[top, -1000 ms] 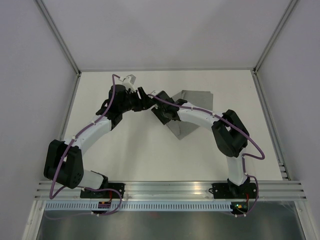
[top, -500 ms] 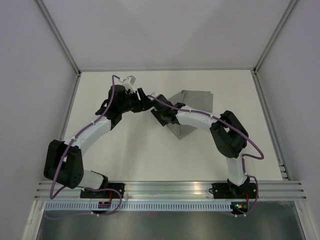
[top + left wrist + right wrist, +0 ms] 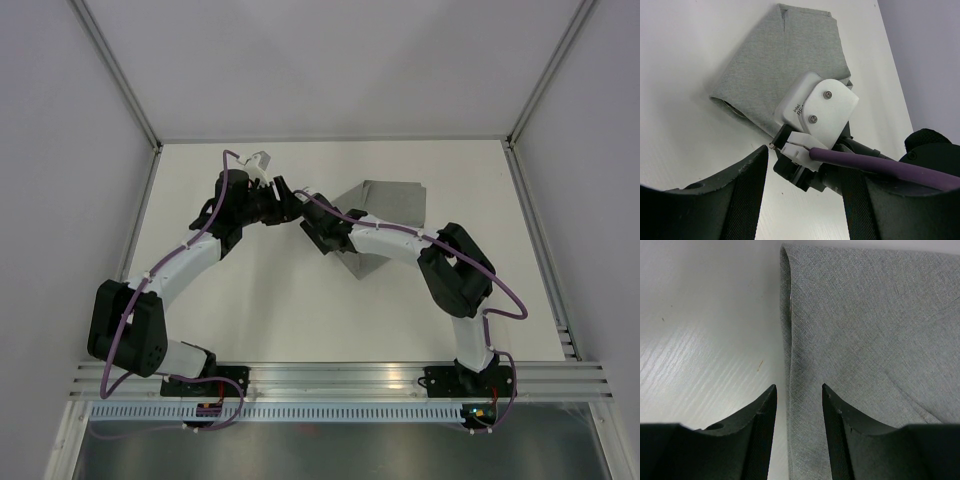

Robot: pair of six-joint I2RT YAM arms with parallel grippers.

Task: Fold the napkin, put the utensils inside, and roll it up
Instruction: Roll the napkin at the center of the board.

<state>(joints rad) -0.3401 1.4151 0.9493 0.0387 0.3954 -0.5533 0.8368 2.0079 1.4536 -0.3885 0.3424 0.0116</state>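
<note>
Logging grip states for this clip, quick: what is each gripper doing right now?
Left gripper: open, empty.
Right gripper: open, straddling the folded edge of the napkin, not gripping it.

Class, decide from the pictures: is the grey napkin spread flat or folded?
Folded: the napkin shows overlapping layers and a doubled, rounded edge, not one flat square.

Your only legible mark turns up in the left wrist view: the word "intel", in small dark letters, printed on the white camera housing on the right arm's wrist, seen against the grey napkin. A second line beneath it starts with "R" and is then cut off by the housing's screwed white plate.
</note>
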